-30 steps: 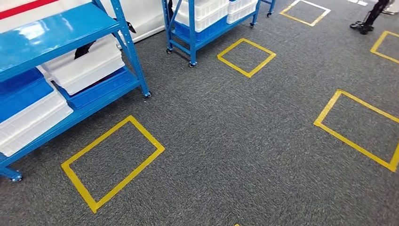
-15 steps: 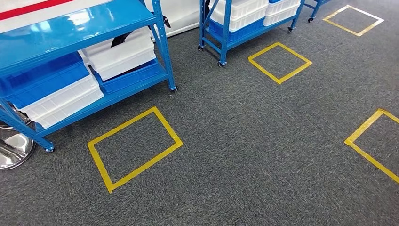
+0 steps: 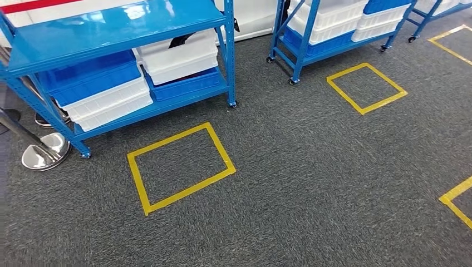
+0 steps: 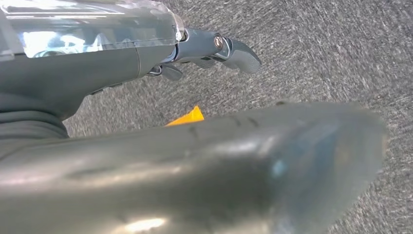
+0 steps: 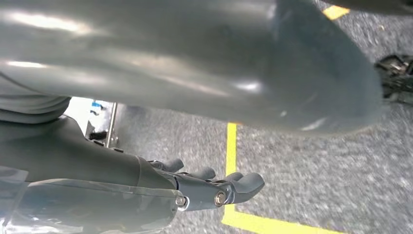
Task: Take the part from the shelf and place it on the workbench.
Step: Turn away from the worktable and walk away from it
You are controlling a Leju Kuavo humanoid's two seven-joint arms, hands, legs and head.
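1. I look down on grey carpet (image 3: 311, 183) marked with yellow tape squares; the nearest square (image 3: 181, 167) lies just in front of a blue shelf (image 3: 111, 28) on castors
2. The shelf's lower level carries a blue crate (image 3: 89, 78) stacked on a white crate (image 3: 108, 103) toward its left end, and a white crate (image 3: 178, 55) over another blue one (image 3: 186, 86) toward its right end; I cannot tell which of them holds the part
3. A polished metal post base (image 3: 44, 151) stands on the carpet at the shelf's front left corner, touching or just beside its leg
4. A second blue shelf (image 3: 303, 39) with white and blue crates stands further back to the right, with another tape square (image 3: 366, 88) on the floor before it
5. My left hand (image 4: 214, 48) hangs above the carpet, fingers slightly curled and apart, nothing in it
6. My right hand (image 5: 219, 187) hangs likewise, fingers spread in a loose row and empty, above a corner of yellow tape (image 5: 231, 214)
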